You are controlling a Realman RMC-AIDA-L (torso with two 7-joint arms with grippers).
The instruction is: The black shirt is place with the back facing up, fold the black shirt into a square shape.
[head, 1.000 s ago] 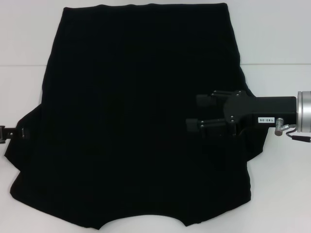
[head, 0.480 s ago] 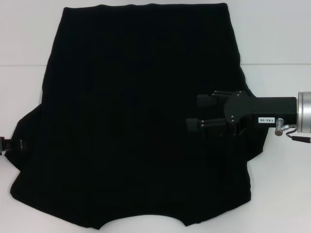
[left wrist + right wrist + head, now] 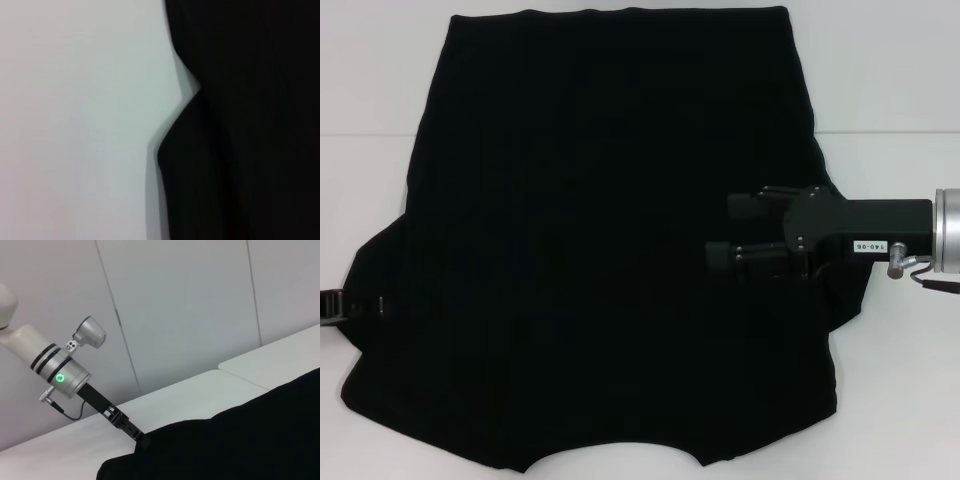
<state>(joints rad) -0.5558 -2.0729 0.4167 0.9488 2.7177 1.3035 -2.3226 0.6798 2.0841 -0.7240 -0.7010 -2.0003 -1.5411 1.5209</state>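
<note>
The black shirt point(image 3: 610, 240) lies spread flat on the white table point(image 3: 890, 80), neckline at the near edge. My right gripper point(image 3: 728, 231) is open and empty, over the shirt's right side, close to the right sleeve. My left gripper point(image 3: 332, 305) is at the edge of the left sleeve, its dark fingers over the fabric. The right wrist view shows the left gripper point(image 3: 141, 440) reaching down to the shirt's edge point(image 3: 240, 440). The left wrist view shows the sleeve edge point(image 3: 250, 125) against the table point(image 3: 75, 125).
White table shows on both sides of the shirt and beyond its far hem. A seam in the table top point(image 3: 890, 133) runs across at the right. A pale wall point(image 3: 190, 305) stands behind the table.
My left gripper has slid along the left sleeve edge toward the near side and is now lower, over the fabric. The right gripper has barely moved.
</note>
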